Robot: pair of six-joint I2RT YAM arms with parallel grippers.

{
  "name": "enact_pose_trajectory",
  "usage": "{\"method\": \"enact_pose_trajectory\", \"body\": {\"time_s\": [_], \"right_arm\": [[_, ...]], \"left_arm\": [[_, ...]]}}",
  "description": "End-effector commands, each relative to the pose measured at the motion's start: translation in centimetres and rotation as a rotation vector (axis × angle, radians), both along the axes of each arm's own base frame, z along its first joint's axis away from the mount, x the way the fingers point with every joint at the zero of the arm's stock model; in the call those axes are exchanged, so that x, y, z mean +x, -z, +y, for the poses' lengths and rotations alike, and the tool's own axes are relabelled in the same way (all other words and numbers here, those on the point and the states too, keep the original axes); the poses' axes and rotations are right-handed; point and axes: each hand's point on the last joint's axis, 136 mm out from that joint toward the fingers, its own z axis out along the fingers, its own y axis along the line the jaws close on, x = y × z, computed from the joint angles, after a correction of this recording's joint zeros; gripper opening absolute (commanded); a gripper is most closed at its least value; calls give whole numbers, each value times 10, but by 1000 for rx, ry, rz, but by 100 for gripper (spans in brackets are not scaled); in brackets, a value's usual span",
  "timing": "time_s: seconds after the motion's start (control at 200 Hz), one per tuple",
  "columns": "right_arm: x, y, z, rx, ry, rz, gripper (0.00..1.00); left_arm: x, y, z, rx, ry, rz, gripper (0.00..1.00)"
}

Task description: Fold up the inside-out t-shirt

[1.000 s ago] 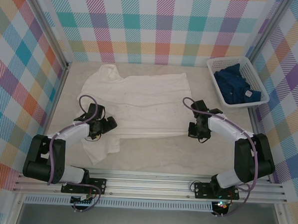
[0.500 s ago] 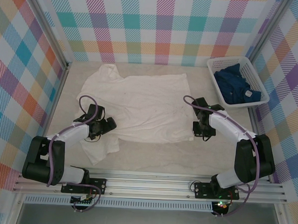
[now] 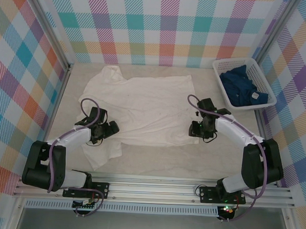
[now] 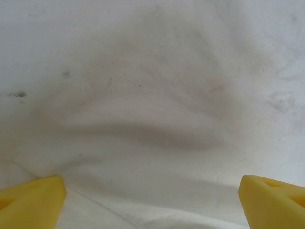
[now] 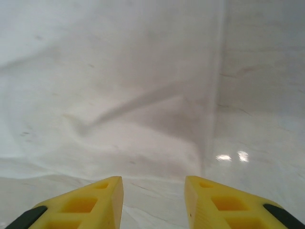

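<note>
Our right gripper has let the t-shirt go, jaws now parted and empty; its long axis runs leftward from there toward our wide-open left gripper.

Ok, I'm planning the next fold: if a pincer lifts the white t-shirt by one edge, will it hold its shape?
Probably not: the t-shirt lies flat with soft wrinkles, so it should drape limply. It looks thin, likely light, and may drag across the table.

Bare table strip nearside, t-shirt covering centre, basket far right, walls seemingly close.
</note>
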Motion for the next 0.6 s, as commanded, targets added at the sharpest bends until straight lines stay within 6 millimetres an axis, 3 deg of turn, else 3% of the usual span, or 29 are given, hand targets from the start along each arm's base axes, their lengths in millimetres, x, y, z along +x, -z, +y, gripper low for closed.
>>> {"method": "enact_pose_trajectory", "body": {"time_s": [0.0, 0.24, 0.44, 0.595], "right_arm": [[21, 2, 36, 142, -59, -25, 39], [46, 46, 31, 105, -2, 50, 38], [25, 63, -17, 18, 146, 161, 37], [37, 58, -48, 9, 229, 140, 38]], "left_arm": [[-9, -1, -3, -2, 27, 28, 94], [-4, -5, -10, -32, 53, 22, 94], [-2, 0, -31, -123, 122, 49, 94], [7, 5, -51, -156, 192, 64, 94]]}}
